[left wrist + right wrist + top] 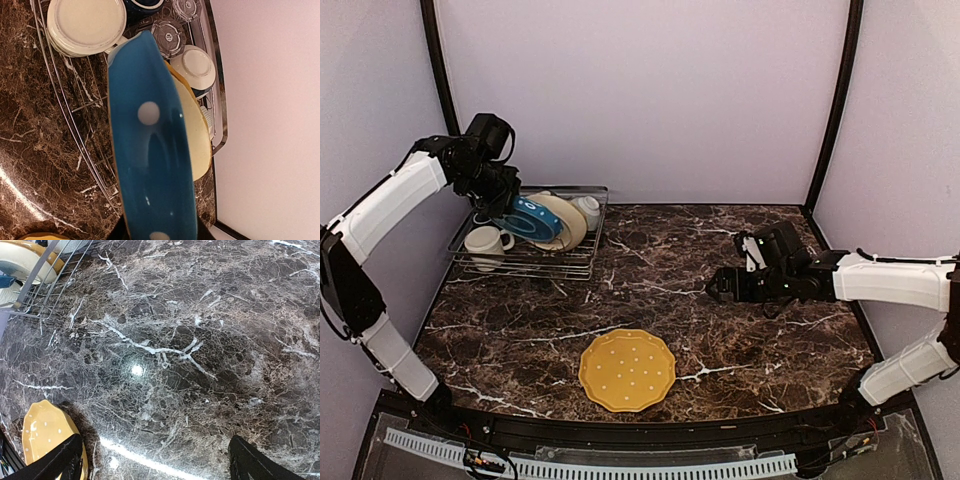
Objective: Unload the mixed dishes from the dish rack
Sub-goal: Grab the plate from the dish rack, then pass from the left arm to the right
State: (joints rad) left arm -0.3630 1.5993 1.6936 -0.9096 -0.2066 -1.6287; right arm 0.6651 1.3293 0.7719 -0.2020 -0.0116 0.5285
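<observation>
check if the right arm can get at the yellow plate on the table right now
Probably yes. The yellow plate lies flat on the table with nothing on it, and the right gripper hangs open nearby with only bare marble between them. Its low rim may be awkward to pinch.

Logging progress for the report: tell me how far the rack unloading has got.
Done: yellow plate on the table. In hand: left gripper shut on the blue plate, over the dish rack. Left, at least: cream plate, cream mug, white bowl, glass tumbler. Right gripper open.
</observation>
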